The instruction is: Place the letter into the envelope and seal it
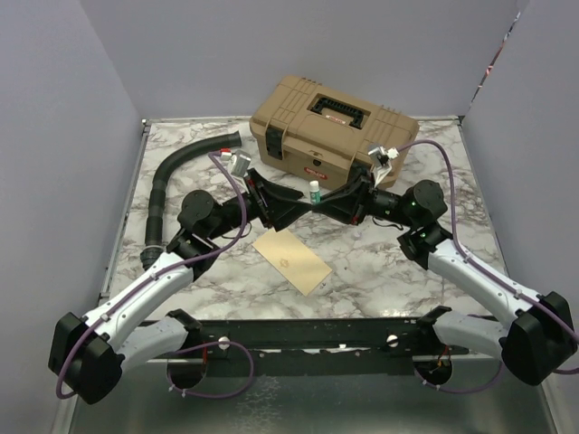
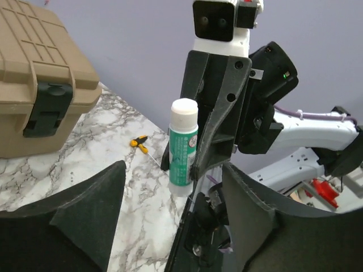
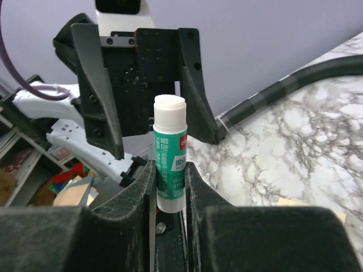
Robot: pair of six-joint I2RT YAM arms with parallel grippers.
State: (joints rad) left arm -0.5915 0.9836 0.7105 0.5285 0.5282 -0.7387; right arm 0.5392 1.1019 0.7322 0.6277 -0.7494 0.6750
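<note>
Top external view first, from the near edge outward: the envelope (image 1: pixel 291 260) lies flat and askew on the marbled table (image 1: pixel 398 271), just ahead of the two arm bases and free of both arms. I see only this one pale tan sheet. The letter does not show apart from it, and I cannot tell whether it is already inside.

Just beyond the envelope the two arms meet nose to nose. The right pincer (image 3: pixel 170 181) is clenched on the lower barrel of a green and white glue stick (image 3: pixel 170 153), holding it upright. The left pincer (image 2: pixel 176 215) faces it with its fingers spread wide to either side of the stick's white top, touching nothing.

The envelope looks to me like thin, light paper, limp and quick to crease. Lying flush on the table, it offers no edge to get under. I would take it at a corner or along the flap edge, pinching lightly, or press it down while the glue goes on. The stick is stiff and smooth, so a firm hold low on the barrel suits it.

Farther back stand a tan toolbox (image 1: pixel 330 127) and a black hose (image 1: pixel 167 181).
</note>
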